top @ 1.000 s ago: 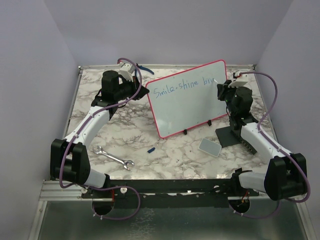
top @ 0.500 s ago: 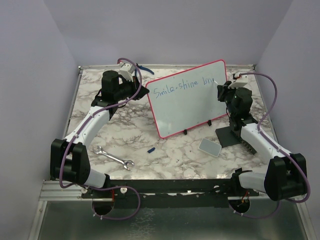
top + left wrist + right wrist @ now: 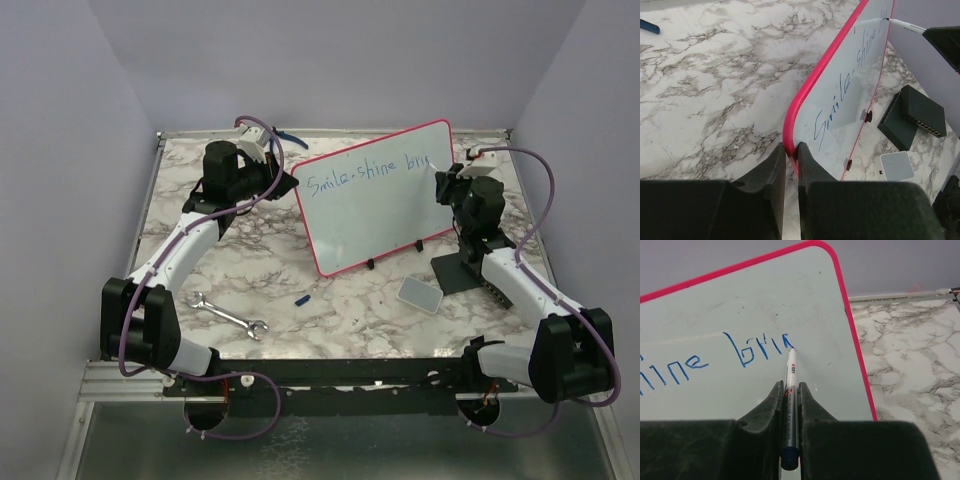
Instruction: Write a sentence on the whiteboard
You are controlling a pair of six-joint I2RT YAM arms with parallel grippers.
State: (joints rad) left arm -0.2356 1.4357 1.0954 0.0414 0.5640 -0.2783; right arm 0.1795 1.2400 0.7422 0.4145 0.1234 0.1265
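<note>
While the whiteboard (image 3: pixel 380 222) stands tilted on its small black feet on the marbled surface (image 3: pixel 350 312), I have my left claw (image 3: pixel 791 150) clamped on its pink frame. The grip is at the board's left edge, one finger on the writing face and the other behind it.

My right claw (image 3: pixel 790 387) is at the board's right side, pinched tight on a white marker (image 3: pixel 791 369) that runs up between its fingers. The marker's tip touches the white face just after the last blue stroke.

The sentence (image 3: pixel 365 174) runs in one blue line along the upper part of the board. From the overhead view I read "Smile-shine bri". In the right wrist view a further letter is started after the "i", and I cannot tell which letter it is.

In front of the board's lower right corner lies a grey pad (image 3: pixel 419 293), and a black stand (image 3: pixel 452 272) sits just beside that pad, under my right arm. A small blue cap (image 3: pixel 303 299) lies just in front of the board's lower left corner. A wrench (image 3: pixel 228 316) lies further out from that corner, toward my left arm's base.
</note>
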